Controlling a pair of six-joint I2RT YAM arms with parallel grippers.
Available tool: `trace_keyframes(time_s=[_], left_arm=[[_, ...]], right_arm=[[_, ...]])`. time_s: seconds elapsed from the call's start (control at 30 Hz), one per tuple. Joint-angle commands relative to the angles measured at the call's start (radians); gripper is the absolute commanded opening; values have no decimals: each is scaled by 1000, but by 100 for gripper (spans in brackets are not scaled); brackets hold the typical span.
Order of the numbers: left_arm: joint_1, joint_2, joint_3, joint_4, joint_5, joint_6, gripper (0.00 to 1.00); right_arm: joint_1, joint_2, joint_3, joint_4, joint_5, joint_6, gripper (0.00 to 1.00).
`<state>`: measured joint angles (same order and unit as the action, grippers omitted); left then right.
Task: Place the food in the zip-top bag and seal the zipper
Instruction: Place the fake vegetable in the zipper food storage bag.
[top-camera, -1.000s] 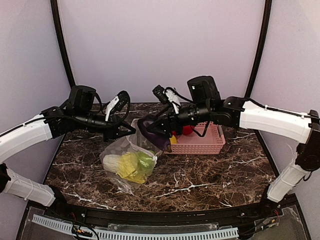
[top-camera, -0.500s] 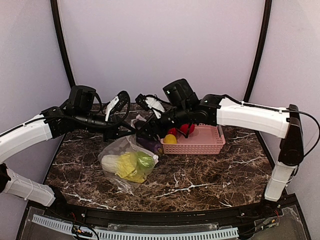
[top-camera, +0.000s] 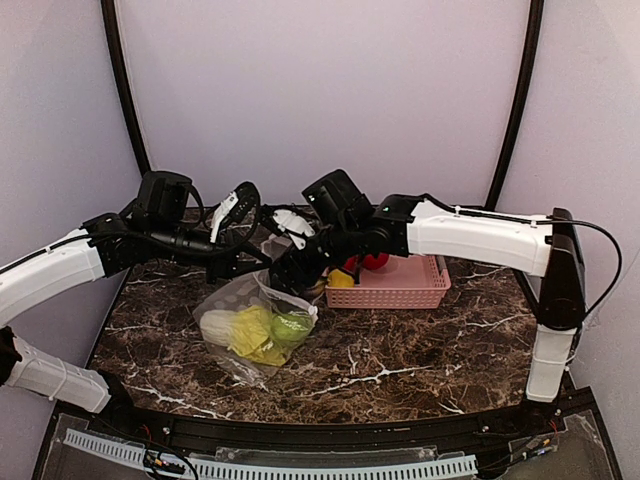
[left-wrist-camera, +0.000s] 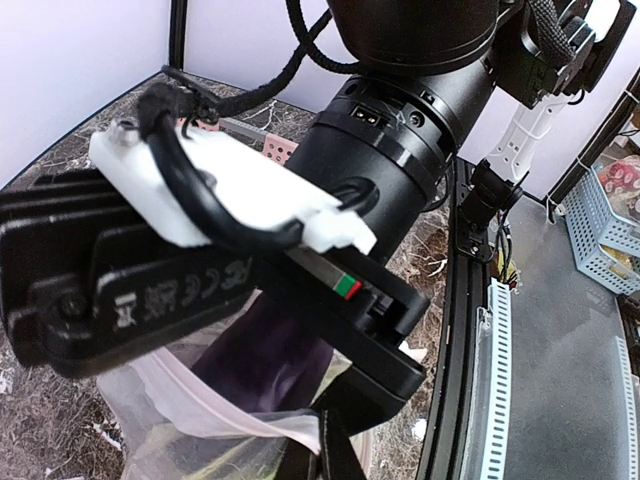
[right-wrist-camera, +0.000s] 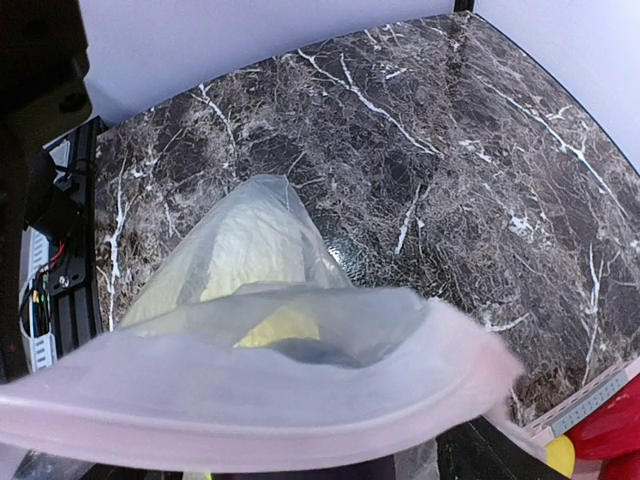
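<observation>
Near, the bag (top-camera: 225, 300) lies mid-table, cabbage (top-camera: 245, 332) and green piece (top-camera: 290, 325) inside. The left gripper (top-camera: 258, 266) is pinched shut on its mouth edge, lifting it. The right gripper (top-camera: 293, 275) hangs over the mouth with a purple piece (left-wrist-camera: 265, 355); its jaws are apart. Best to release low inside, rim kept taut. Behind, the basket (top-camera: 400, 292) holds a red piece (top-camera: 375, 261) and a yellow piece (top-camera: 340, 280).

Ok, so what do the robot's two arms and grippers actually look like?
The left arm and right arm have white tubular shells between black joints, with black cables looping along them. The left gripper and right gripper are black, each with a white bracket near the wrist.
</observation>
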<state>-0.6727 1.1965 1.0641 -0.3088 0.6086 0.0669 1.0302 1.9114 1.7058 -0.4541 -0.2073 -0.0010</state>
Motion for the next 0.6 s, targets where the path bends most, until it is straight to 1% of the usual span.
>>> trace_keyframes(time_s=[0.0, 0.07, 0.17, 0.3, 0.57], left_arm=[[-7, -15, -8, 11, 19, -3, 1], [-7, -16, -8, 12, 19, -3, 1], [-7, -20, -8, 12, 14, -3, 1], [-7, -25, -10, 12, 9, -2, 1], [-7, -22, -10, 13, 13, -4, 1]], right_arm=[[11, -23, -11, 30, 28, 1, 88], [10, -43, -26, 34, 30, 1, 90], [11, -79, -51, 35, 35, 26, 91], [11, -149, -102, 45, 41, 56, 91], [9, -293, -266, 61, 126, 174, 89]])
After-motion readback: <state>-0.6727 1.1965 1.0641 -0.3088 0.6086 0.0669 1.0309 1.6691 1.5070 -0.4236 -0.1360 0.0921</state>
